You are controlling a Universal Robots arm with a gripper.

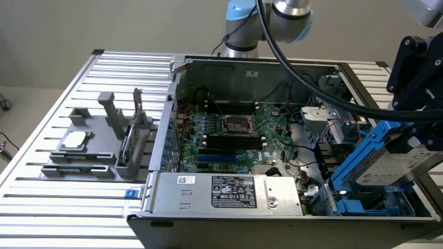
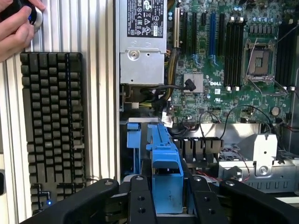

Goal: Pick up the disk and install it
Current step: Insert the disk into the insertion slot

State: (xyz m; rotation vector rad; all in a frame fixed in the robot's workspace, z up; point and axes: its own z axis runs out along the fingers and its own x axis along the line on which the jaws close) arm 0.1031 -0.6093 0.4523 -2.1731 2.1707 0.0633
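Table (image 1: 41, 207): slatted metal, carried an open computer case (image 1: 229, 199).
Hand (image 2: 167, 203): half-closed, gripped the disk (image 1: 393, 167) by its blue frame.
Position: disk hung tilted over the drive bay (image 1: 363, 207).
Risk: that tilt could jam it on the bay's edge, apparently close below.

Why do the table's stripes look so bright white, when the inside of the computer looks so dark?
Exterior view: light bounces off the table, so its near slats glare white, while the walls of the case shade the space under the disk. Wrist view: the slats beside the keyboard glare too, and the black pincer gripping the disk looks dark against them.
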